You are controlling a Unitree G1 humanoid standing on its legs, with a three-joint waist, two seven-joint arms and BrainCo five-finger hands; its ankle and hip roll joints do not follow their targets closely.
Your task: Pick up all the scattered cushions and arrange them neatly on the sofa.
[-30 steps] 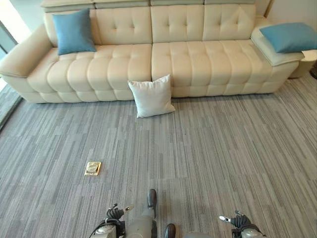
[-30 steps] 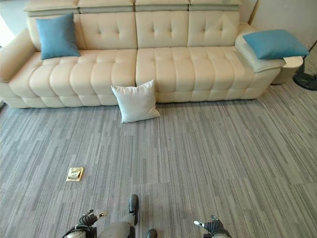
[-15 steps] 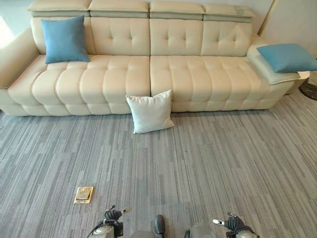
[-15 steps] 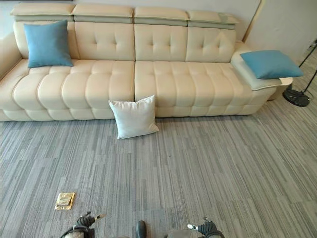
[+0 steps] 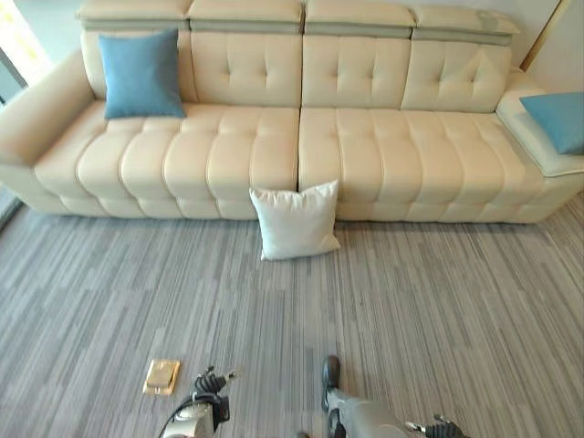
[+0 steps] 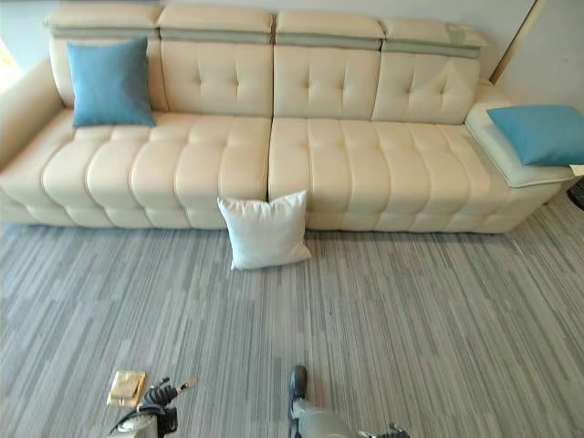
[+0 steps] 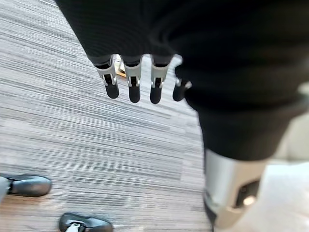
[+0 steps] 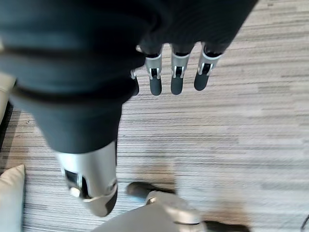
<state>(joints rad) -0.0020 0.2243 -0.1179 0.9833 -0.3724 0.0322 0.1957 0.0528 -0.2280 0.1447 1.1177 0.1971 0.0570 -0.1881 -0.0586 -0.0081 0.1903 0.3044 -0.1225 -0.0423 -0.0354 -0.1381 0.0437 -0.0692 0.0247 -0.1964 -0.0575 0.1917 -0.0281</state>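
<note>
White cushion (image 5: 295,222) centre frame, propped against sofa (image 5: 365,155); both hands' fingers (image 7: 133,87) relaxed, empty. Risk: slipping loose if pinched by one corner.

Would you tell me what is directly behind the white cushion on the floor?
The white cushion leans against the cream sofa front, at the seam between its two seat sections. The base strip directly behind it is covered.

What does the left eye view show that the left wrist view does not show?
The left eye view has the cream sofa, a blue cushion on its left seat, another blue cushion on its right end, and the white cushion leaning against the sofa front on the carpet. The left wrist view has the left hand close up, fingers straight, holding nothing. Both have the grey carpet.
</note>
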